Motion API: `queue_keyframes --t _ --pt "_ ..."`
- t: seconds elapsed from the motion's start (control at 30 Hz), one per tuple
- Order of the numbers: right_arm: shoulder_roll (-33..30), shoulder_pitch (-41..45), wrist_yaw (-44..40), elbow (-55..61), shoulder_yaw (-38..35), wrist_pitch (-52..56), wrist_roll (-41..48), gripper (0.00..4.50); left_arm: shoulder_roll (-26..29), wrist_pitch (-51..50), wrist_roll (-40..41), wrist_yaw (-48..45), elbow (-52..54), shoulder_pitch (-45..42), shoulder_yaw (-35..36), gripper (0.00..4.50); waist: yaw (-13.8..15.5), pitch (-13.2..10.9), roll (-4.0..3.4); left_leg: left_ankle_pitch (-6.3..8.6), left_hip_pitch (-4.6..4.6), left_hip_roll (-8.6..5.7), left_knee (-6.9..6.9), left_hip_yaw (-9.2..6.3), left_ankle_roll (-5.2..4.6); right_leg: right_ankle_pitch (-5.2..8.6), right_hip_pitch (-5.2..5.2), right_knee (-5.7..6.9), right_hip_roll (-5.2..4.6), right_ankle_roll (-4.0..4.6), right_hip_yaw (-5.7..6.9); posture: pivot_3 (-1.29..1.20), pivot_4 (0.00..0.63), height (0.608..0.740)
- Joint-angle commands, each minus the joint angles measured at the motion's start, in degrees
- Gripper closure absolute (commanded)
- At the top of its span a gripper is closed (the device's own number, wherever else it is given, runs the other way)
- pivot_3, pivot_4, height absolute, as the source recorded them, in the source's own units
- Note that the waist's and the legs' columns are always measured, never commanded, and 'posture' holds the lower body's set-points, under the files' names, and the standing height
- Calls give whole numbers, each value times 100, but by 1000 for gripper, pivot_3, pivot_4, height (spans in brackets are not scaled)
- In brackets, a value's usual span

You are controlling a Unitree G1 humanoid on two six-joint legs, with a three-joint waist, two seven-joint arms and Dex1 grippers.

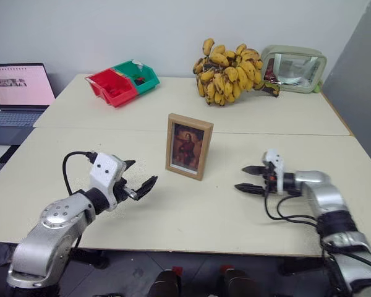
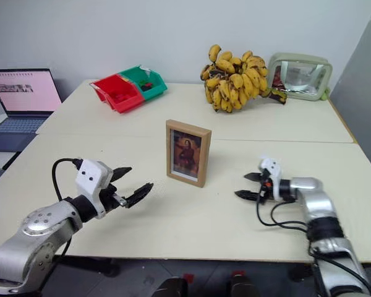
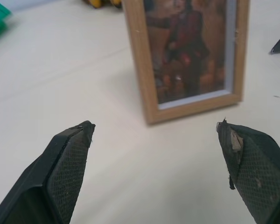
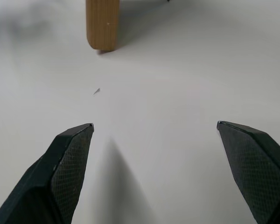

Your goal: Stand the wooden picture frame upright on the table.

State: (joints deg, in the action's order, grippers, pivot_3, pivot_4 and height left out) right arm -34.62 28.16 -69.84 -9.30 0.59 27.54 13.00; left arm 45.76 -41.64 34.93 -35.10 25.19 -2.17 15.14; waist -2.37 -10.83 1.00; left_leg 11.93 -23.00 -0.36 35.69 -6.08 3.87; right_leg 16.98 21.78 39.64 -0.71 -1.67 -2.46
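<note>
The wooden picture frame [image 1: 189,146] is standing upright near the middle of the table [image 1: 191,210], portrait facing the robot, with the left gripper [image 1: 138,176] and right gripper [image 1: 251,179] hanging off to either side, both spread wide, empty and not touching it.

1 picture frame [image 1: 189,145], 2 bins [image 1: 122,82], 1 banana bunch [image 1: 230,73], 1 laptop [image 1: 17,93], 1 pouch [image 1: 294,68]

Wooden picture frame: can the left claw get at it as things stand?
Probably yes. The wooden picture frame stands upright on the table, and the left claw, open, points toward it with only bare tabletop between. The right claw sits clear on the frame's other side.
</note>
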Motion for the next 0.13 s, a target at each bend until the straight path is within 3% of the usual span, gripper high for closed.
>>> queue_keyframes --t 0.03,0.13 --pt "-292 131 212 1819 -317 1174 781 11 594 -614 615 -564 -444 -449 668 0 -74 0 0 0 2 0 0 -1 0 6 3 6 2 -1 1 0 150 740" --pt "-296 236 598 2386 -463 1839 1154 11 995 -785 725 -883 -910 -861 808 0 -94 1 5 1 9 5 -1 -9 0 21 -3 4 28 -7 8 0 150 740"
